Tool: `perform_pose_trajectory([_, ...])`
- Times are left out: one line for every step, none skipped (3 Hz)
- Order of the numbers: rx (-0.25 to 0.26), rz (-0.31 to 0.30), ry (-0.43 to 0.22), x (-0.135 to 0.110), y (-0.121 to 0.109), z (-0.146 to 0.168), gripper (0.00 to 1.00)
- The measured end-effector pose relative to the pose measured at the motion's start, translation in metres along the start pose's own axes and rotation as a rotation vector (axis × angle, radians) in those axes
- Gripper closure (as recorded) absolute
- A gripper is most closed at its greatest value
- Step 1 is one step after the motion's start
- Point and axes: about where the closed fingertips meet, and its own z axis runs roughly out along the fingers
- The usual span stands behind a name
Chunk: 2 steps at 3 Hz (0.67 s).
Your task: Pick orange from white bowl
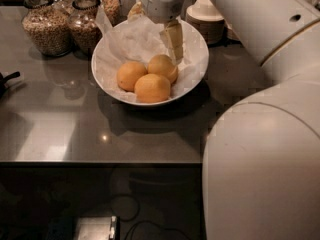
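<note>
Orange [163, 68], rear-right of three alike, lies on crinkled paper in the white bowl [202, 69], touching both others. The gripper [173, 44] hangs just above its right edge; whether it is open or closed cannot be told. Glass jars [47, 26] stand behind-left.

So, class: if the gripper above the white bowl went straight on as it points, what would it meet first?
Probably the rear orange, just below the gripper in the white bowl, though depth is unclear.
</note>
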Motion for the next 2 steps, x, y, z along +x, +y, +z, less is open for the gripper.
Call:
perform_pose_trajectory([-0.009,0.075,-0.044,0.018,0.006,0.019,0.0])
perform_pose_trajectory([-0.018,0.135,-0.076,0.031,0.013,0.034,0.0])
